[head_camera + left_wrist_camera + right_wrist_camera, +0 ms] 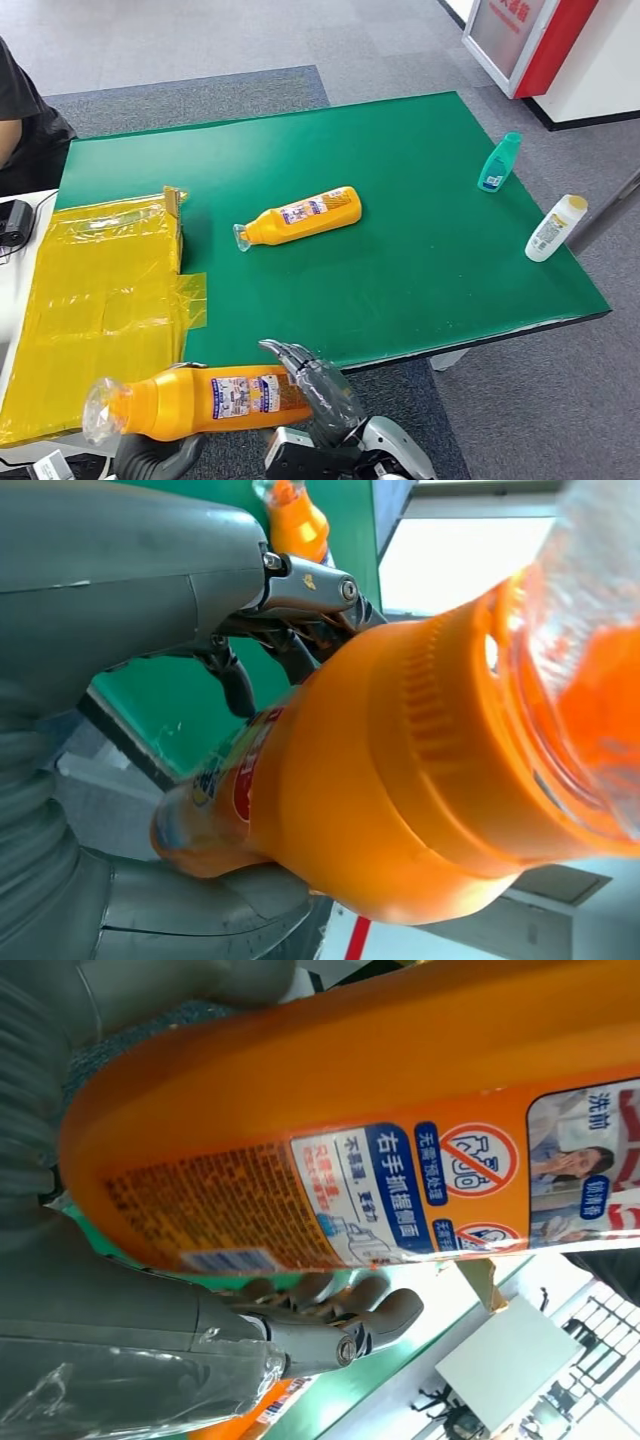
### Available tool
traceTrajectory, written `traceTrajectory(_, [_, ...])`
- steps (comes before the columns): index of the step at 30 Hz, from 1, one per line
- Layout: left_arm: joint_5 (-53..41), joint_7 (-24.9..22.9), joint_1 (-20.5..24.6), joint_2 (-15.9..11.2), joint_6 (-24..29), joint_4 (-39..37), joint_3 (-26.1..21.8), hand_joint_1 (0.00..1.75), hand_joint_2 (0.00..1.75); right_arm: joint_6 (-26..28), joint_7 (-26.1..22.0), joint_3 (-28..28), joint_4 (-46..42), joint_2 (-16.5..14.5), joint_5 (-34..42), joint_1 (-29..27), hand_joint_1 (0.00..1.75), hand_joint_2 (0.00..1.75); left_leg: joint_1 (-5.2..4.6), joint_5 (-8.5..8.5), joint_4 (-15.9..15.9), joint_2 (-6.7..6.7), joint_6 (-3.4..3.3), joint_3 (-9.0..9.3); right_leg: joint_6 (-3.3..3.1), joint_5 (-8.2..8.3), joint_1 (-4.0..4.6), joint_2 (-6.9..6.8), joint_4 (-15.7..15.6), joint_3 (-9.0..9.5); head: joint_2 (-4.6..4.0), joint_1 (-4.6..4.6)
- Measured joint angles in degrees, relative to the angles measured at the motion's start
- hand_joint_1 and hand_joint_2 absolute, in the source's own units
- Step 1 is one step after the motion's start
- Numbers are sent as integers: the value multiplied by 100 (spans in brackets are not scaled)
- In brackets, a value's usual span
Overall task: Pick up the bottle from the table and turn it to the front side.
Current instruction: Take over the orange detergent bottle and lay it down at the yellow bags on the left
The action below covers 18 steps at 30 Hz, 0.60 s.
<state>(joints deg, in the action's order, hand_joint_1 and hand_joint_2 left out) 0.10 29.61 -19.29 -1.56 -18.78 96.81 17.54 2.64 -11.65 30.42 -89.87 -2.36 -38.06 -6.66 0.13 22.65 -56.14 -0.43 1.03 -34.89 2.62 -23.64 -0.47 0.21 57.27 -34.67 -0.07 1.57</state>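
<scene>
Already the orange bottle was lifted off the green table, lying level at the near edge between the left hand and the right hand, both gripping it, so the turning seemed unfinished.

This looks like a test or demo room in an office-type building. Grey carpet floor runs under a counter covered with a green mat, and a flattened yellow box lies at its left end. A red and white fire-extinguisher cabinet stands in the far corner. A person in dark clothes sits beside the counter.
</scene>
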Motion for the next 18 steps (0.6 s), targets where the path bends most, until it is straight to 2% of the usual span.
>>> traceTrajectory(10, [-719,-96,-199,245,437,447,-376,163,175,122,-28,-47,-256,8,99,-212,0,175,0,0,0,0,0,0,0,0,0,0,0,-1,0,0])
traceTrajectory(18, [-2254,-219,-387,704,1084,1242,-1076,161,175,272,-19,-236,-640,23,143,-590,0,175,0,3,0,0,0,0,0,-1,0,0,0,-1,0,1])
